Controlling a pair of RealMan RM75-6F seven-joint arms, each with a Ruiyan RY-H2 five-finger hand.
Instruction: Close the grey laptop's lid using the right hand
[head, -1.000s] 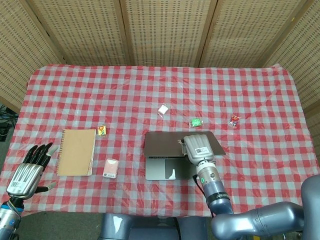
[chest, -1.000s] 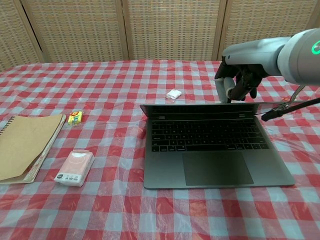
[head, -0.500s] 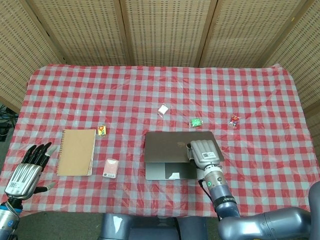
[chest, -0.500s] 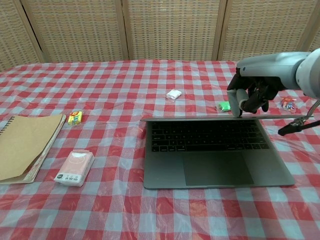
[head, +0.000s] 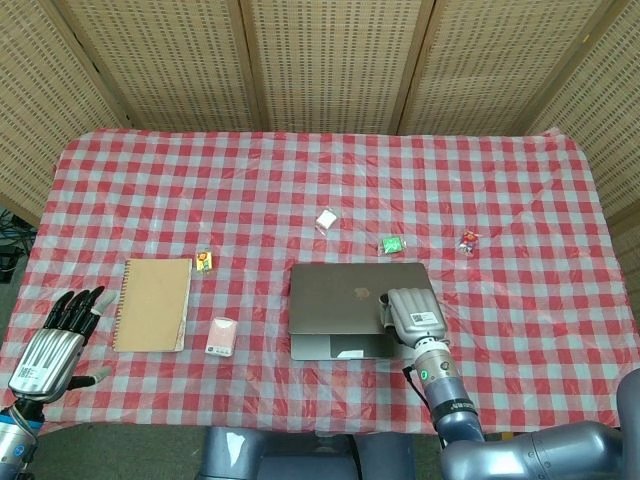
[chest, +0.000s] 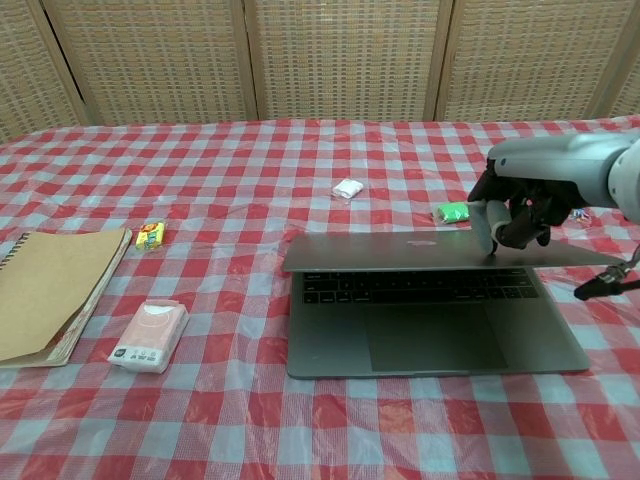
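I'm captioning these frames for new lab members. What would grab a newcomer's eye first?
The grey laptop at the table's near middle, lid tilted low over the keyboard, with the robot's right hand pressing on the lid's right part. Next, the red-and-white checked tablecloth, then the brown spiral notebook to the left, with the left hand open over the table's near left corner.

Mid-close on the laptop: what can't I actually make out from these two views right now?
- Grey laptop screen: hidden under its lowered lid, both views.
- Right hand fingertips: head view, covered by the hand's own back.
- Left hand: outside chest view.
- Small red-wrapped item: too small.
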